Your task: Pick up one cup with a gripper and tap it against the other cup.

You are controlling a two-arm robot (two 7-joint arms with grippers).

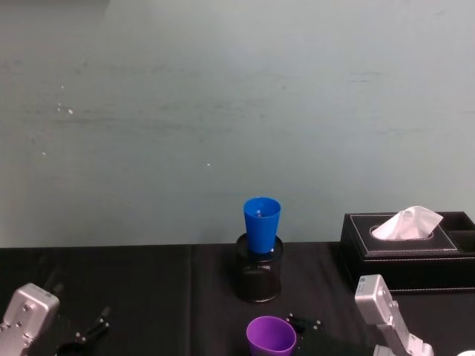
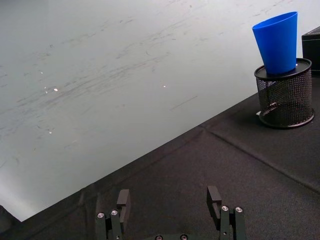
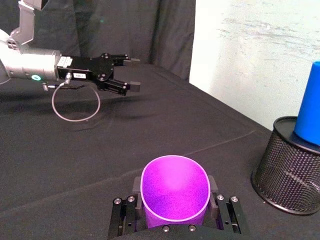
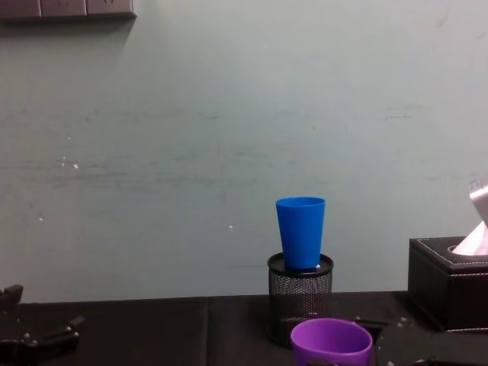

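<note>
A lab-like test bench — black-draped table [image 1: 148, 282], bare scuffed wall [image 1: 223, 111], dark curtain [image 3: 125, 30] behind

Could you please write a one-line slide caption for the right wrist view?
Right gripper holding purple cup, blue cup upright on mesh holder.

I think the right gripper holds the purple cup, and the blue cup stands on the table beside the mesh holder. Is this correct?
Not fully. The right gripper does hold the purple cup, but the blue cup does not stand on the table: it sits on the top of the mesh holder, as the chest view shows.
</note>
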